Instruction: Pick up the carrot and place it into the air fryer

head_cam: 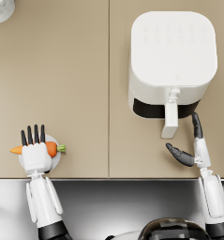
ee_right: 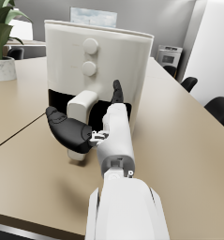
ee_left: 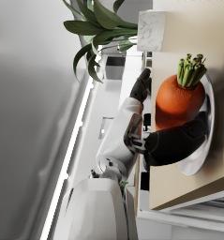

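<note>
no legible writing. carrot (head_cam: 51, 148) on plate (head_cam: 56, 159), long axis left-right, greens rightward. left hand (head_cam: 35, 152) open over it; right hand (head_cam: 190, 149) released beside air fryer (head_cam: 172, 58).

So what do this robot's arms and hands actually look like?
Both arms are smooth, glossy white shells with rounded panels. Each ends in a dark, near-black hand: left hand, right hand. The left hand's back carries a white plate. Small exposed metal fittings sit at the wrist; no loose cables or markings show.
</note>
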Tool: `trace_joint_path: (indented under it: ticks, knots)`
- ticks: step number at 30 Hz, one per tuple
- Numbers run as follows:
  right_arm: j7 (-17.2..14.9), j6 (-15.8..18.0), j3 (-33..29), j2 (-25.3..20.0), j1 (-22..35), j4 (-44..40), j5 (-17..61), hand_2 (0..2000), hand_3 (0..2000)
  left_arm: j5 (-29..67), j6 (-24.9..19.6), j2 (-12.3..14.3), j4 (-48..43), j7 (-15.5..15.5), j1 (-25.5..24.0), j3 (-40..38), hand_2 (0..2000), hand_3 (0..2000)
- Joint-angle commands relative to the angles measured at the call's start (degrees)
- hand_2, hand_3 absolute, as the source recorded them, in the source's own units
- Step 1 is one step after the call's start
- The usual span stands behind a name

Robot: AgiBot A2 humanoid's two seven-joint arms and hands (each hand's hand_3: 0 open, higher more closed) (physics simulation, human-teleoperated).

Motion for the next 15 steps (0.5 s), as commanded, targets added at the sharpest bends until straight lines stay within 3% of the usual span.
trace_joint_path:
  ticks: [1,2,6,8,11,15]
  knots:
    - [0.0,0.0,-0.4,-0.43,1.0,-0.3,0.0,0,0,0.0,-0.22,-0.29,5.29,0.08,0.85,1.43,1361,327]
    - [0.0,0.0,-0.61,-0.59,1.18,0.13,0.0,0,0,-2.45,-0.73,-0.57,5.54,0.77,1.13,1.58,2000,653]
    - [0.0,0.0,-0.97,-0.96,1.19,0.27,0.0,0,0,-7.12,6.55,-0.75,4.92,4.29,1.59,2.04,2000,1960]
    - [0.0,0.0,-1.06,-1.04,0.88,0.4,0.0,0,0,-7.93,8.08,-0.64,3.57,5.46,1.08,1.91,2000,2000]
    - [0.0,0.0,-1.0,-1.15,0.38,-0.6,-0.01,0,0,-8.45,17.04,-0.3,-2.45,8.02,0.41,1.45,2000,2000]
    - [0.0,0.0,-0.18,-1.59,0.66,-2.63,-0.01,0,0,-11.09,21.08,0.08,-12.5,9.07,-0.54,1.33,2000,2000]
